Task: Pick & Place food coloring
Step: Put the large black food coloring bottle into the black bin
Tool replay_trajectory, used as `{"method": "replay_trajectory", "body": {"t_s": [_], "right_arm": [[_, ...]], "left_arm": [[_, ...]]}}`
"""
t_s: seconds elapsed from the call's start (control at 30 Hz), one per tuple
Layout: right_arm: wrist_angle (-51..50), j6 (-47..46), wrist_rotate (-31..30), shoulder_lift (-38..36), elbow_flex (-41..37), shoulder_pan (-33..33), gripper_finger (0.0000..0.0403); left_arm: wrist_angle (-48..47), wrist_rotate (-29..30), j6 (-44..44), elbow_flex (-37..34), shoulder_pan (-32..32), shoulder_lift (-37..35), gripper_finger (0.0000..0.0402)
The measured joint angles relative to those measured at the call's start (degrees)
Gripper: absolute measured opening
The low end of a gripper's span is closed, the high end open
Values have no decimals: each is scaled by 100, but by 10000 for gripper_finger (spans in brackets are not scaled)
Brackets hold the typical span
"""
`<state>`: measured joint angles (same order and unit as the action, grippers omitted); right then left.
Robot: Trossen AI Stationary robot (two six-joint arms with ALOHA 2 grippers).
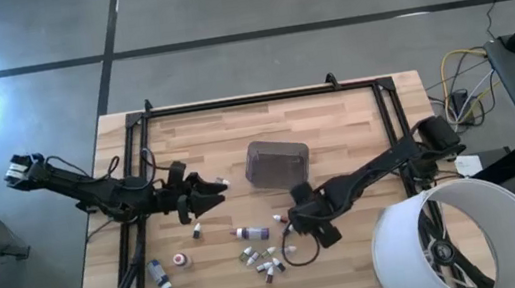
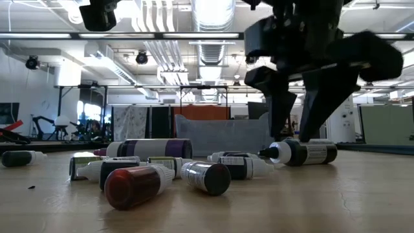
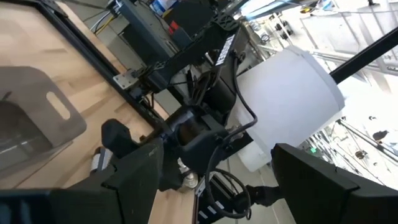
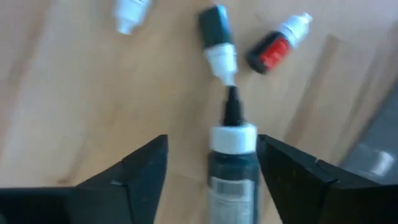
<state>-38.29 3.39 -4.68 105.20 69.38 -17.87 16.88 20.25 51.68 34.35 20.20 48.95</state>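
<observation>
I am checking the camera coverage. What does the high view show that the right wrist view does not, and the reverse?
Only the high view shows all of the grey tub, the left gripper waiting open beside it, and the whole bottle scatter.

Only the right wrist view shows the dark bottle lying between the open fingers, its tip towards a teal bottle and a red bottle.

Both show the right gripper and the wooden table.

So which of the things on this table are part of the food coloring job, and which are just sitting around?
Part of the job:
- small plastic dropper bottles of food coloring scattered on the wood table
- dark, white-capped bottle between the right gripper's open fingers

Just lying about:
- grey translucent rectangular tub
- large white cylinder beside the table
- left gripper, open, waiting
</observation>
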Motion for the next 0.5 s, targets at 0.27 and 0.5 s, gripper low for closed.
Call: {"method": "replay_trajectory", "body": {"t_s": [0.27, 0.5], "right_arm": [[410, -39, -587, 120, -2, 2, 293], [413, -202, -559, 194, -179, -9, 283]], "left_arm": [[-39, -28, -2, 0, 28, 0, 275], [-54, -94, -4, 0, 38, 1, 275]]}}
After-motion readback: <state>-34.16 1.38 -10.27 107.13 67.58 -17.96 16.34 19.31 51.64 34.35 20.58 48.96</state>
